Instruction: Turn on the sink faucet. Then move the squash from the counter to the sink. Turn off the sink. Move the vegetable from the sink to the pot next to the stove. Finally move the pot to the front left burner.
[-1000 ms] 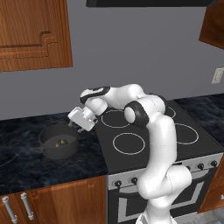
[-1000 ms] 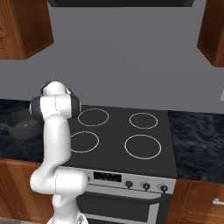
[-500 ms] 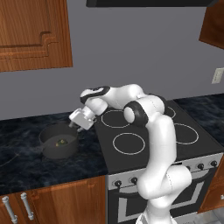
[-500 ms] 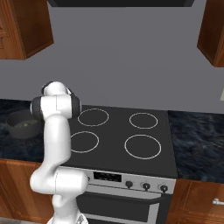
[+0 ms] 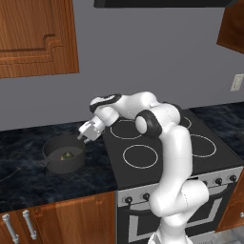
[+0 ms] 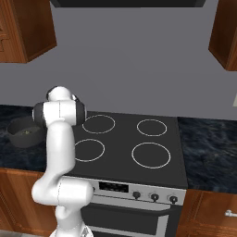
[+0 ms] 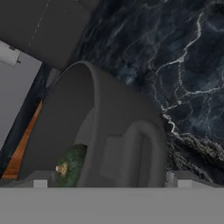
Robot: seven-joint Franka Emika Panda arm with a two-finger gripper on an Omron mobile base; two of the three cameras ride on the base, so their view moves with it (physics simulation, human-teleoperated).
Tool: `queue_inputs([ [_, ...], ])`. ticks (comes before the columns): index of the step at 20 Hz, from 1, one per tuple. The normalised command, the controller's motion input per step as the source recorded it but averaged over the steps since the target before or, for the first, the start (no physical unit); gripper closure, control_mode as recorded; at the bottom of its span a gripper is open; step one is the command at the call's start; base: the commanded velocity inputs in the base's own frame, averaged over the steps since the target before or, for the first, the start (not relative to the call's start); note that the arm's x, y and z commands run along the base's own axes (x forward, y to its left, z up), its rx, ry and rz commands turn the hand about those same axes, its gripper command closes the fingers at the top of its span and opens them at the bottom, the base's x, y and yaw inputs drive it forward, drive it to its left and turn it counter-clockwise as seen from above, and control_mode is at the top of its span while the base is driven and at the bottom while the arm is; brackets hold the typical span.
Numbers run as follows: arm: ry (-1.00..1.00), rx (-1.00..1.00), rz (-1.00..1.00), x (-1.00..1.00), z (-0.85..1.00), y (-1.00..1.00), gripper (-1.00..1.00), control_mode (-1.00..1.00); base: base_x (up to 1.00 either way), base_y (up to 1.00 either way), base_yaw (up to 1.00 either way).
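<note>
Beside the stove (image 5: 162, 147), on the dark surface (image 5: 28, 181), the rigid, probably heavy pot (image 5: 63, 155) holds the squash (image 7: 70, 167); spread fingers (image 7: 41, 180) straddle 1 loop handle (image 7: 138, 153), the best grasp point.

Even, soft rendered light, faint shadows, hand view slightly blurry.

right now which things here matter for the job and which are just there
Job things:
- pot on the counter
- squash inside the pot
- stove, front left burner
- open tool by the pot's handle

Just there:
- wall cabinets
- outlet
</note>
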Motion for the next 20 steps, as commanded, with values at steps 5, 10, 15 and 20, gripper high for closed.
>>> queue_inputs([
  [5, 0.00, 0.00, 0.00, -0.25, 0.00, 0.05, -1.00, -1.00, 0.00, 0.00, 0.00],
  [10, 0.04, -0.03, 0.00, -0.05, -0.01, 0.30, -1.00, -1.00, 0.00, 0.00, 0.00],
  [15, 0.02, -0.03, 0.01, -0.01, -0.01, 0.21, 1.00, -1.00, 0.00, 0.00, 0.00],
  [20, 0.00, 0.00, 0.00, -0.01, -0.01, 0.01, 1.00, -1.00, 0.00, 0.00, 0.00],
])
